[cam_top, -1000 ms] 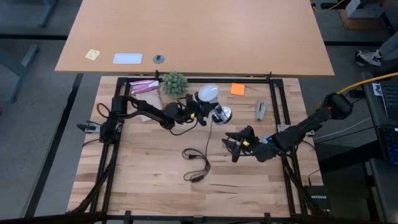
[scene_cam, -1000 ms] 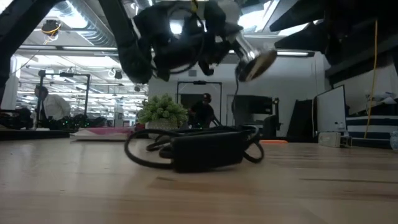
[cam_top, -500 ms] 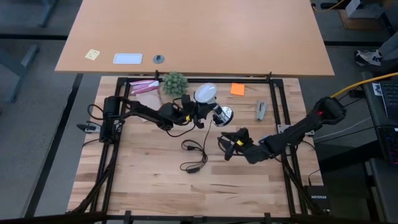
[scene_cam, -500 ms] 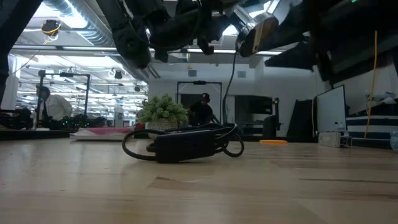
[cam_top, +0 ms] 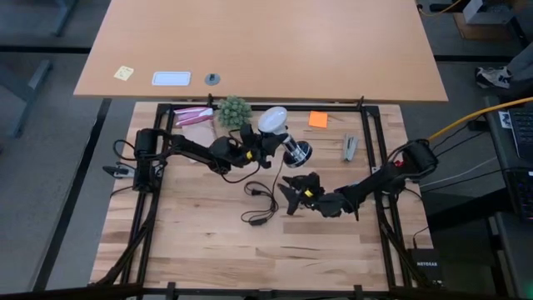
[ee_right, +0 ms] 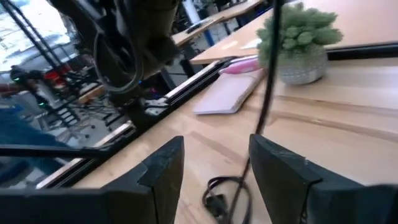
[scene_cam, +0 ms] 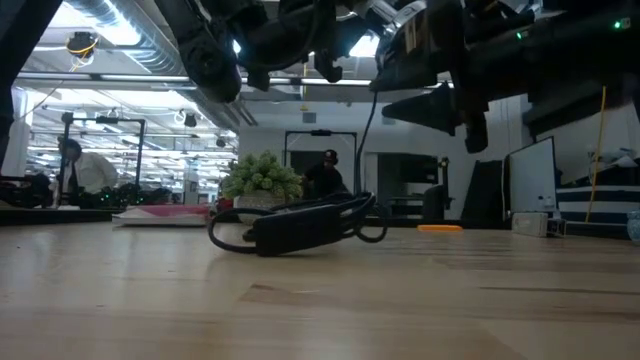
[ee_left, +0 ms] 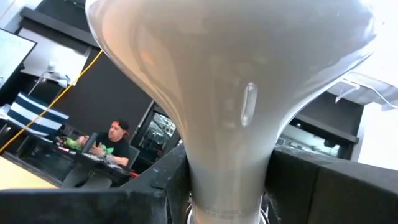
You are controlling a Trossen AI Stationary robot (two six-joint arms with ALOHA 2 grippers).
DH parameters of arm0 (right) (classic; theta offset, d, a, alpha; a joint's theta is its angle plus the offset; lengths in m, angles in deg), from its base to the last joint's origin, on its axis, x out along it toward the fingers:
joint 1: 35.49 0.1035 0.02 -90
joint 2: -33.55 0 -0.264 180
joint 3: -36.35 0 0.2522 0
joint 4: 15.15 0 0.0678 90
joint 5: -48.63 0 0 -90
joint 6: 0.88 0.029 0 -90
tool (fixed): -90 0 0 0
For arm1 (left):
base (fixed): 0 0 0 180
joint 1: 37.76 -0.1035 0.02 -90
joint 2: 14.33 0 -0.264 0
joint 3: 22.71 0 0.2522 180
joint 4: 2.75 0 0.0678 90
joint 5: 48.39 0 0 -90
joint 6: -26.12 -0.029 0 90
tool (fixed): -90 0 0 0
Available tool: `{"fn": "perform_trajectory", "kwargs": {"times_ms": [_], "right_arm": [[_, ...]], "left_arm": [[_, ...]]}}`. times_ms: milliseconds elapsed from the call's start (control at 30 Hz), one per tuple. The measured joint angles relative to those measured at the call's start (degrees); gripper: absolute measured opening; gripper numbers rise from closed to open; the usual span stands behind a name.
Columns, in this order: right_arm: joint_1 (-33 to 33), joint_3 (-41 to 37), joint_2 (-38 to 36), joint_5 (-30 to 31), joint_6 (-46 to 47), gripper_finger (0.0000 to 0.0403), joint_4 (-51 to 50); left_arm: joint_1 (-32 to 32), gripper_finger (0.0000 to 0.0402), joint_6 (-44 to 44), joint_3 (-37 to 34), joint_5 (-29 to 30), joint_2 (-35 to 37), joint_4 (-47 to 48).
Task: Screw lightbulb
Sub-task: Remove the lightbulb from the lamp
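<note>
lightbulb clamped by its neck in left gripper, right gripper spread empty nearby

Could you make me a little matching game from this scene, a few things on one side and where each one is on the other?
Things:
1. white frosted lightbulb
2. small green potted plant
3. orange square note
4. black cord with its plug

Places:
A. lying mid-table
B. held in the left gripper
C. back edge, beside a pink book
D. back edge, right of the bulb

Pairs: 1-B, 2-C, 3-D, 4-A
</note>
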Motion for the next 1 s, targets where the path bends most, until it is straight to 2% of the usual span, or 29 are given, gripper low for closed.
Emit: {"fn": "perform_trajectory", "kwargs": {"times_ms": [467, 667, 800, 1000], "right_arm": [[-6.7, 0.0, 0.1, 0.2, -0.2, 0.0188, -0.3], [-7.5, 0.0, 0.1, 0.2, -4.1, 0.0183, -0.3], [-7.5, 0.0, 0.1, 0.2, -6.9, 0.0138, -0.3], [-7.4, 0.0, 0.1, 0.2, -12.5, 0.0021, -0.3]], "left_arm": [[1.0, 0.0155, 0.3, 0.0, 0.0, 0.0, 0.0], [1.1, 0.0155, -1.6, 0.0, -0.1, 0.0, 0.0], [1.1, 0.0155, -1.5, 0.0, -0.1, 0.0, 0.0], [1.1, 0.0155, 0.4, 0.0, -0.1, 0.0, 0.0]]}}
